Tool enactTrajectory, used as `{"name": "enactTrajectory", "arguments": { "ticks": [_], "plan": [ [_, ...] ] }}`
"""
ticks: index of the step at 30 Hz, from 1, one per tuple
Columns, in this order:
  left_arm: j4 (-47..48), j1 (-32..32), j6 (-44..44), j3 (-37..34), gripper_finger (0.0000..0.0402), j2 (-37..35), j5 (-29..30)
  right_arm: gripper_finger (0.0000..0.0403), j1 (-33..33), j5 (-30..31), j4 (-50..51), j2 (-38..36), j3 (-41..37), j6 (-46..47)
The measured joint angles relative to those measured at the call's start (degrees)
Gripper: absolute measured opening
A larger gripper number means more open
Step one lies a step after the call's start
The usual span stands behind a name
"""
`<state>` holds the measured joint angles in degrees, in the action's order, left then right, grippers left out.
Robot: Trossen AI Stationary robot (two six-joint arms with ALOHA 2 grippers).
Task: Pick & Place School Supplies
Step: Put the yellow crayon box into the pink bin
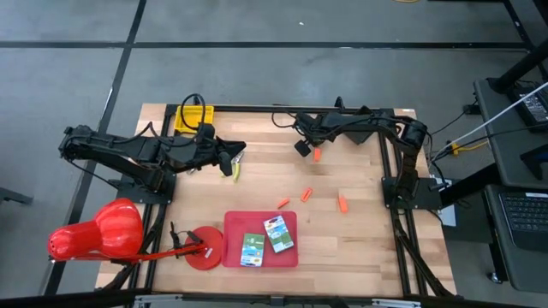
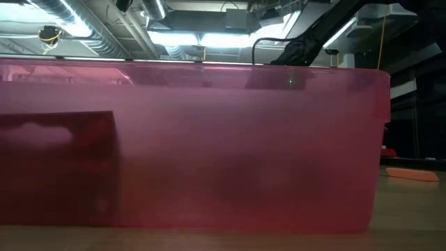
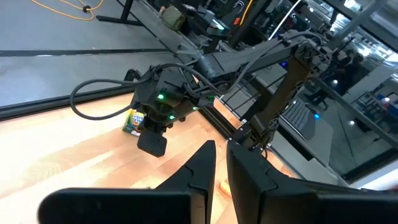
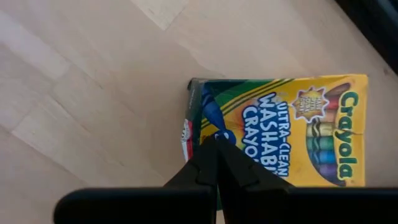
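Wooden table [image 1: 360, 248]: left gripper [image 1: 236, 162] near far-left corner, fingers shut, empty, high above what seems a yellow-green tool [image 1: 234, 167]. Right gripper [image 4: 216, 152] closed tight, empty, over crayon box [image 4: 298, 130] by far edge.

Pale matt wooden table [image 1: 342, 248], translucent red plastic tray [image 2: 209, 139], glossy cardboard crayon box [image 4: 298, 130].

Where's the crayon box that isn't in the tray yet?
In the high view, the yellow crayon box lies at the table's far edge near the middle, under the right gripper; two other packs already sit in the red tray.
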<state>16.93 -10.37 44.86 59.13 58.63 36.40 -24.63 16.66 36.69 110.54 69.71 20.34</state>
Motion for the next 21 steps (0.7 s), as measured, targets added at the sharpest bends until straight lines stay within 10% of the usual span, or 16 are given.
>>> {"name": "enactTrajectory", "arguments": {
  "ticks": [21],
  "plan": [
    [0.00, -0.41, -1.08, 0.00, 0.0033, 0.00, 0.00, 0.0000, 13.51, -2.58, -4.38, 0.15, -0.04, 10.73]
  ]
}}
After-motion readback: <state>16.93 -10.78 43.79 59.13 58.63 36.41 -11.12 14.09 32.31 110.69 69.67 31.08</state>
